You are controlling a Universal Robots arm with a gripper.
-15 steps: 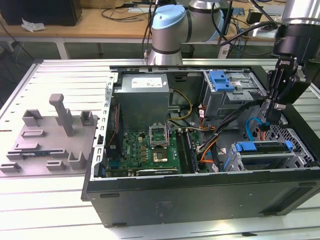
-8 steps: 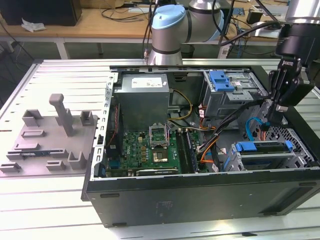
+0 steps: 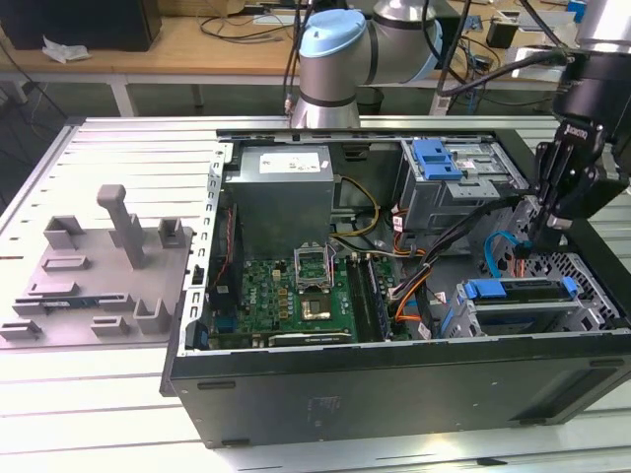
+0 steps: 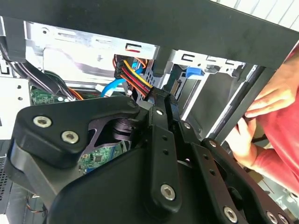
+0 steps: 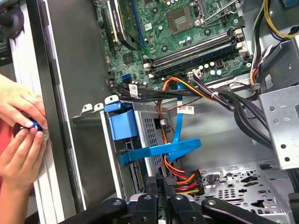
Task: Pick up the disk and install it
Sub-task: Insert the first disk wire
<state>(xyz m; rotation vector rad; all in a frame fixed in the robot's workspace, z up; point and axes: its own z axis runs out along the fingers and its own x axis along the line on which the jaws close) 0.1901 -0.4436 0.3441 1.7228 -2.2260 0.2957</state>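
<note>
The disk (image 3: 518,290), a silver drive in a blue carrier frame, lies in the lower drive bay at the front corner of the open computer case (image 3: 394,379), on the exterior view's right. In the first wrist view the disk's blue frame (image 5: 122,122) stands in the bay beside the case wall. My gripper (image 3: 525,246) hangs just above and behind the disk, over the cables. Its black fingers (image 5: 153,184) are closed on something thin between them, right over a bundle of red, orange and yellow wires (image 5: 184,177). The second wrist view shows the same nearly shut fingers (image 4: 161,100).
A grey power supply (image 3: 281,187), a green motherboard (image 3: 296,286) and an upper drive cage with a blue latch (image 3: 439,158) fill the case. A blue flat cable (image 5: 161,150) crosses the bay. A person's hands (image 5: 18,135) work outside the case wall. A grey fixture (image 3: 99,266) lies on the table.
</note>
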